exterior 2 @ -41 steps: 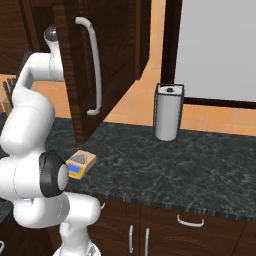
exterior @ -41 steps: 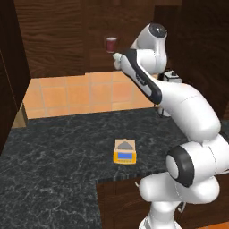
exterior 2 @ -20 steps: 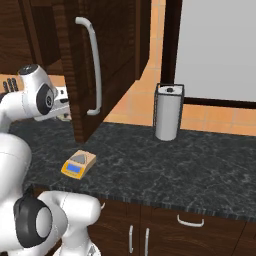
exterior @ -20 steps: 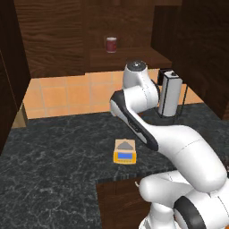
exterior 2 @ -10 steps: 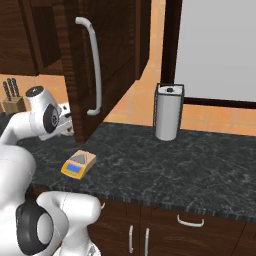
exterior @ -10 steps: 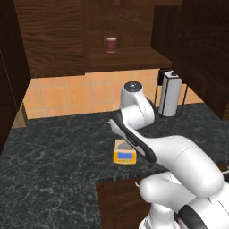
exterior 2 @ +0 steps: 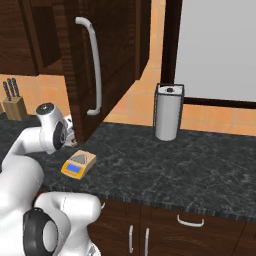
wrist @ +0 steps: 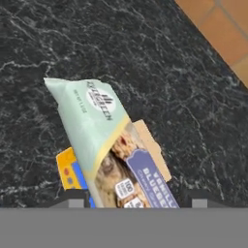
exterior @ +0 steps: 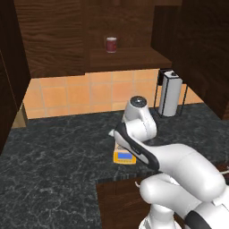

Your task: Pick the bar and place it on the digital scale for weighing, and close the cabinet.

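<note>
The gripper (wrist: 130,203), closed on the crinkled pale green and white bar (wrist: 109,145), has been lowered from the dark brown woodgrain cabinet (exterior 2: 107,55) to just above the small yellow-orange digital scale (exterior 2: 78,165), so placement is judged imminent.

From my seat, the dark marbled stone surface (exterior 2: 210,165) lies bare to the right of the small yellow-orange digital scale (exterior 2: 78,165), as far as the tall silver paper towel holder (exterior 2: 169,112) near the tiled wall. The open dark brown woodgrain cabinet door (exterior 2: 102,60) with its long silver handle hangs just above and behind the scale, crowding any approach from overhead. I see a wooden knife block (exterior 2: 13,106) standing at the far left, well apart.
</note>
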You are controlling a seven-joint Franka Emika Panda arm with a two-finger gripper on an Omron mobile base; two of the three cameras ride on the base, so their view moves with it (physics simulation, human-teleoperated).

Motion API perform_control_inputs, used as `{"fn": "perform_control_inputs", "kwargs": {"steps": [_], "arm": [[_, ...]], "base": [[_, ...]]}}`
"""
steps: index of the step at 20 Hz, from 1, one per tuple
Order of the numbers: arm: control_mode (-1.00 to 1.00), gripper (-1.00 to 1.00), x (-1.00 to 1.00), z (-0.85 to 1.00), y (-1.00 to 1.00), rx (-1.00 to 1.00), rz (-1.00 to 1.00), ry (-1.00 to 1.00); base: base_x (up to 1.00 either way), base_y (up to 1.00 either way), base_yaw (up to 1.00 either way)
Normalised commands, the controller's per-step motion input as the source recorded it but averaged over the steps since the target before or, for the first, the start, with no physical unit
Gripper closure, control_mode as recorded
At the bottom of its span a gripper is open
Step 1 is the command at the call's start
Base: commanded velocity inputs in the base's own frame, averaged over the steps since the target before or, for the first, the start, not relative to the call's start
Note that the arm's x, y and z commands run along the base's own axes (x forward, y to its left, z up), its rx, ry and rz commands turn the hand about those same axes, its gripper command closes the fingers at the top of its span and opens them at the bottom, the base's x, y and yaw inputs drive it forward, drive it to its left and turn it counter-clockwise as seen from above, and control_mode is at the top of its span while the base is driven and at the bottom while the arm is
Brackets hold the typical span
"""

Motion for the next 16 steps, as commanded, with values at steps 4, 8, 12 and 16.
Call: {"fn": "perform_control_inputs", "kwargs": {"steps": [4, 8, 12, 16], "arm": [[-1.00, 1.00, 0.00, -0.33, -0.12, 0.00, 0.16, 0.00], [-1.00, 1.00, 0.00, -0.38, -0.04, 0.00, 0.13, 0.00], [-1.00, 1.00, 0.09, -0.37, -0.05, 0.00, 0.04, 0.00], [-1.00, 1.00, 0.01, -0.24, -0.25, 0.00, 0.00, 0.00]], "base": [[0.00, 0.00, 0.00], [0.00, 0.00, 0.00], [0.00, 0.00, 0.00], [0.00, 0.00, 0.00]]}}
